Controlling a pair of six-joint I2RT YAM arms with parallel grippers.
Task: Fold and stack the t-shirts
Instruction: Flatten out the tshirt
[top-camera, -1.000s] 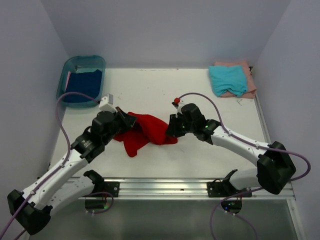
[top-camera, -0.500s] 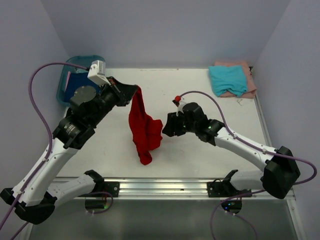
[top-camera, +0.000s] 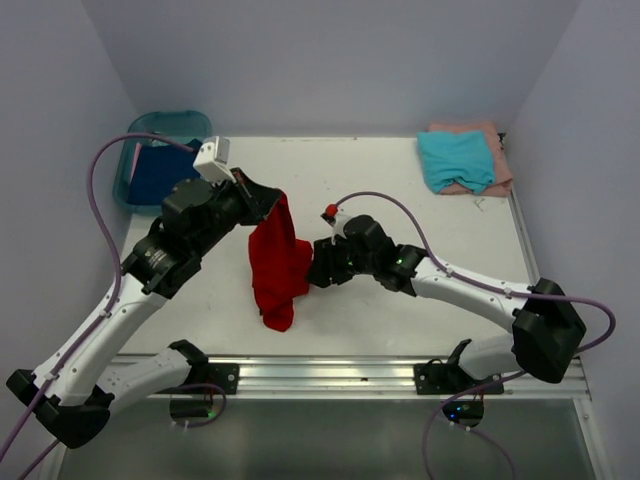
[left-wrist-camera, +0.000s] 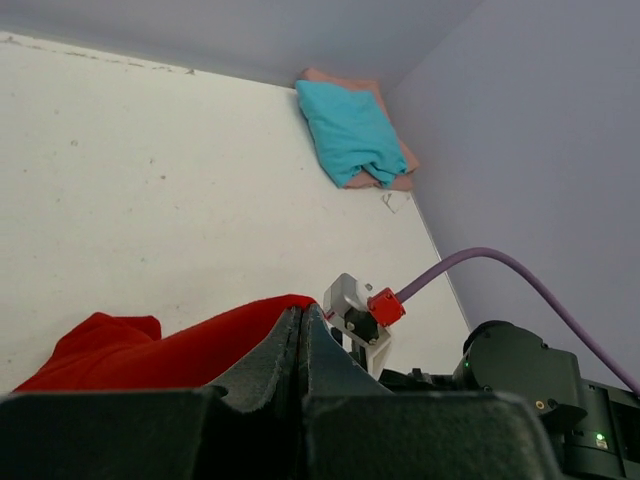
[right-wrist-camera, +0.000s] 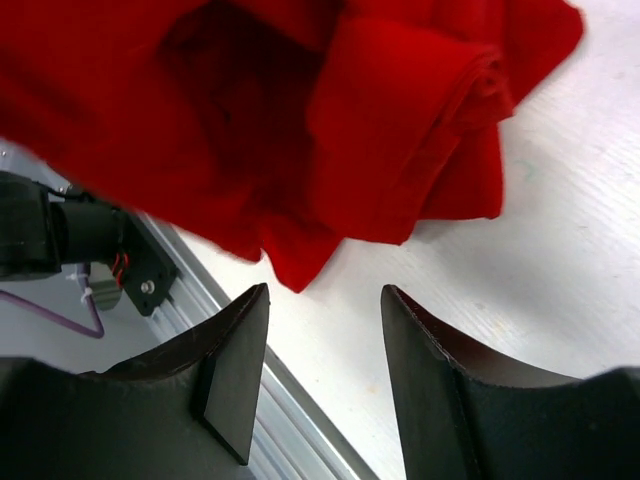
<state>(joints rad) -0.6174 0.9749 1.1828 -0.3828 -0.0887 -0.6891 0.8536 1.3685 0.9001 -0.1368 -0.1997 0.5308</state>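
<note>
the left gripper (top-camera: 262, 197) is pinching the top edge of the bright red cloth t-shirt (top-camera: 277, 262), jaws closed tight on the fabric. it is holding the shirt up so that it is hanging as a bunched, twisted column over the middle of the white table (top-camera: 400, 190), lower end trailing toward the near edge. the right gripper (top-camera: 316, 268) is hovering just beside the cloth on its right, fingers spread and gripping nothing.

the step in hand looks like opening the shirt out for folding. the right wrist view is showing a thick rolled fold ahead of the fingers, and biting that whole roll would likely lock the twist in. a single free edge or corner would serve better, so both arms can draw apart and lay the shirt flat.

the folded teal t-shirt (top-camera: 455, 158) is lying on the pale pink t-shirt (top-camera: 497, 150) at the back right corner, well apart. the dark blue t-shirt (top-camera: 165, 172) is sitting in the teal plastic tub (top-camera: 128, 150) at the back left, close behind the left arm. the right arm's purple cable (top-camera: 390, 197) is looping near the cloth and might snag it.
</note>
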